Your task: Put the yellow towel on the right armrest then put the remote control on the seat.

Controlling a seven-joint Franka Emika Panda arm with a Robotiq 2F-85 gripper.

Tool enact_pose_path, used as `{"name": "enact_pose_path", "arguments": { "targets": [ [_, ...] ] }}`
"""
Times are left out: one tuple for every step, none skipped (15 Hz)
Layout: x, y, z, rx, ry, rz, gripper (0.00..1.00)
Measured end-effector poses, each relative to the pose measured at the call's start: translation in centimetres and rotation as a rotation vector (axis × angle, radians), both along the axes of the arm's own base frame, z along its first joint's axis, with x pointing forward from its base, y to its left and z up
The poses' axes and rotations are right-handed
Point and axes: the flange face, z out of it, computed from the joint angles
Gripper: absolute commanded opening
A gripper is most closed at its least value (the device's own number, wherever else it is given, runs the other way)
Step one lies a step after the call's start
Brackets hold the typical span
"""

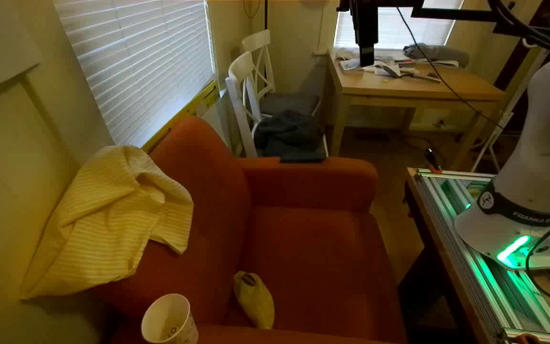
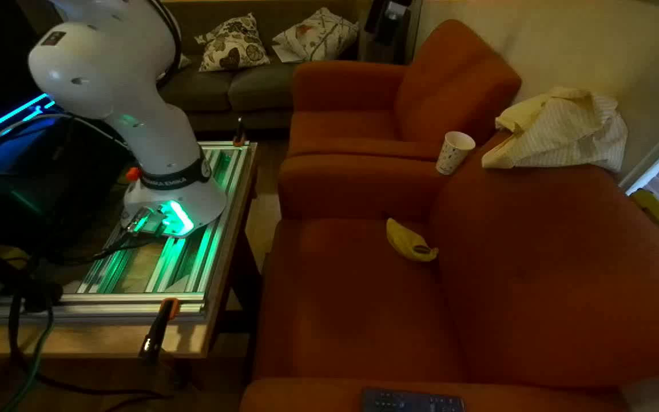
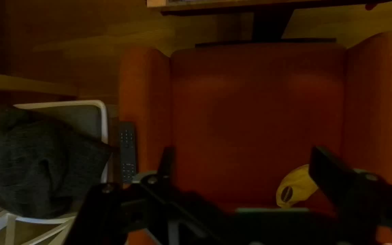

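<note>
The pale yellow striped towel lies crumpled over a top corner of the armchair's back in both exterior views; the wrist view does not show it. The slim black remote control rests along the outer edge of one armrest. Opposite it stands another rust-orange armrest; which is meant by right armrest I cannot tell. Between them spreads the flat seat. My gripper hangs well above the seat, jaws wide apart, nothing between its fingers.
A yellow banana-shaped object lies on the seat near the backrest. A paper cup stands where armrest and backrest meet. White chairs, one bearing dark cloth, adjoin the remote's side. The robot's table faces the armchair.
</note>
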Motion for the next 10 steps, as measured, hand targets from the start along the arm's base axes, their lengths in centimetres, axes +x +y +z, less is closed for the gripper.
{"name": "enact_pose_path", "arguments": {
  "targets": [
    [0.0, 0.0, 0.0, 0.000, 0.000, 0.000, 1.00],
    [0.0, 0.0, 0.0, 0.000, 0.000, 0.000, 1.00],
    [0.0, 0.0, 0.0, 0.000, 0.000, 0.000, 1.00],
    [0.0, 0.0, 0.0, 0.000, 0.000, 0.000, 1.00],
    [0.0, 0.0, 0.0, 0.000, 0.000, 0.000, 1.00],
    [0.0, 0.0, 0.0, 0.001, 0.000, 0.000, 1.00],
    [0.0, 0.1, 0.0, 0.001, -0.001, 0.003, 1.00],
    [0.2, 0.3, -0.1, 0.003, -0.004, 0.018, 1.00],
    [0.6, 0.7, -0.2, 0.005, -0.014, 0.047, 1.00],
    [1.2, 1.1, -0.4, 0.005, -0.028, 0.083, 1.00]
  ]
}}
